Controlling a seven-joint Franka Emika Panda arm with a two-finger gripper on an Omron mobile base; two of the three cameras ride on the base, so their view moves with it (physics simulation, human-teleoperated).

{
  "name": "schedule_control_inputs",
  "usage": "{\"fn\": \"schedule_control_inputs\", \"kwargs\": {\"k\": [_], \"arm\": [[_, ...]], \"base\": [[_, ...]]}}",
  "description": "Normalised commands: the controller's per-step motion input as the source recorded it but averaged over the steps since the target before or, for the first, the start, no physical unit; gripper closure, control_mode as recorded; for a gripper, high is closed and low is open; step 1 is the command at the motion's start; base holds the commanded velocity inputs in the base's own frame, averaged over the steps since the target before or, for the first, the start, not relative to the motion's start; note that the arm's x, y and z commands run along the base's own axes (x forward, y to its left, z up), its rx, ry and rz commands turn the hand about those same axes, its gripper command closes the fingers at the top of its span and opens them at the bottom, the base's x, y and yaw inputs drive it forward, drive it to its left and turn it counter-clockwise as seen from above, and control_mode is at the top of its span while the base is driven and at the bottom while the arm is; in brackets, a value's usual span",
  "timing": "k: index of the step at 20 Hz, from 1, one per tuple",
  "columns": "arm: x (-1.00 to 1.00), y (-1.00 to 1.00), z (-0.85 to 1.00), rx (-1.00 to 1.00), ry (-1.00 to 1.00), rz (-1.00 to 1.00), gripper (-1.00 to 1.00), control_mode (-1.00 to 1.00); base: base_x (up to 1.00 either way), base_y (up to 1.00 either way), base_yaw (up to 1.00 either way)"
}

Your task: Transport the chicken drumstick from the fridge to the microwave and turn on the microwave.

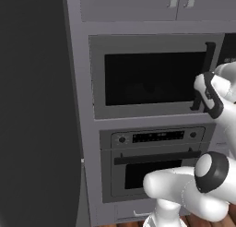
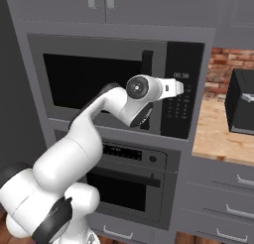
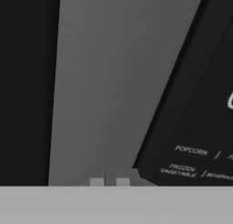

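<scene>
The microwave [image 1: 147,78] [image 2: 99,79] is built into the grey cabinet wall, and its dark window door is closed. A vertical bar handle [image 2: 147,59] runs along the door's right side. The black keypad panel [image 2: 183,104] [image 3: 195,127] sits right of the door. My gripper [image 2: 181,88] [image 3: 109,182] is at the panel's left edge, fingertips nearly together with nothing between them. In the hand view, they point at the grey strip between window and keypad. The chicken drumstick is hidden. The fridge [image 1: 37,106] is the tall dark grey mass at the left.
An oven [image 1: 156,138] [image 2: 129,158] with knobs and a horizontal handle sits directly under the microwave. To the right, a wooden counter [image 2: 218,134] carries a dark box appliance [image 2: 240,106] in front of a brick wall. Drawers [image 2: 223,188] lie below it, cabinets above.
</scene>
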Motion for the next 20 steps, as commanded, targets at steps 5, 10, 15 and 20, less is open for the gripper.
{"fn": "schedule_control_inputs", "kwargs": {"k": [5,10,15,20], "arm": [[0.09,0.0,-0.18,0.0,0.0,-0.04,1.0,-1.0],[-0.01,0.0,-0.01,0.0,0.0,0.0,1.0,-1.0],[0.0,0.0,0.0,0.0,-0.01,0.0,1.0,-1.0],[-0.01,-0.04,0.0,0.0,-0.01,0.0,1.0,-1.0]], "base": [[0.0,0.0,0.0],[0.0,0.0,0.0],[0.0,0.0,0.0],[0.0,0.0,0.0]]}}
